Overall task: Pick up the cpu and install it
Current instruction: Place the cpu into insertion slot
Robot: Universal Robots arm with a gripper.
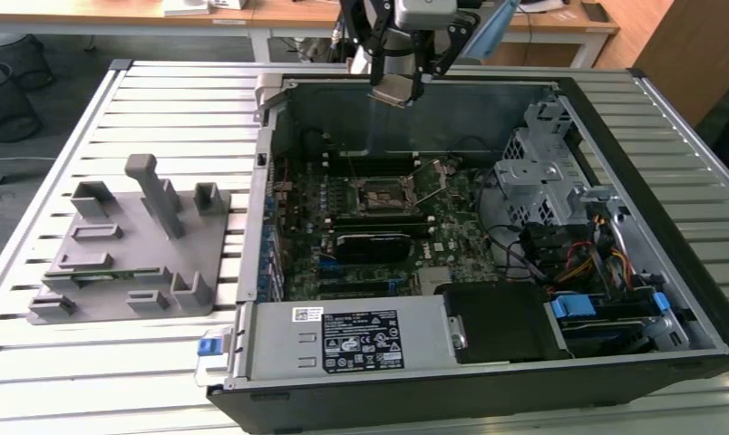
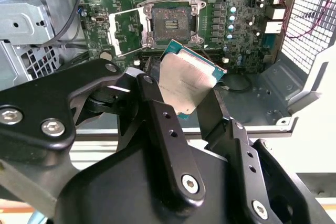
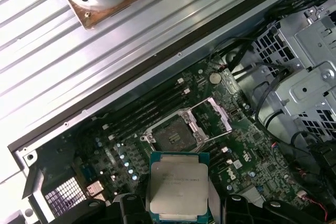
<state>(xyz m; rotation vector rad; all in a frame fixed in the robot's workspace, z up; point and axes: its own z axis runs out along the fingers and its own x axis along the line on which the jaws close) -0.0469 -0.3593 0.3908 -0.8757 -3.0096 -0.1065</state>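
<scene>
Over the computer case point(image 1: 461, 399), the tool point(image 2: 185, 103) clamps the cpu point(image 2: 186, 77) — by its edges.

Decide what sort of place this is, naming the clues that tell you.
Probably a robotics lab or workshop: an open computer case lies on a slatted metal table beside a grey fixture block, desks stand behind, and the pincer holds the cpu above the case.
</scene>
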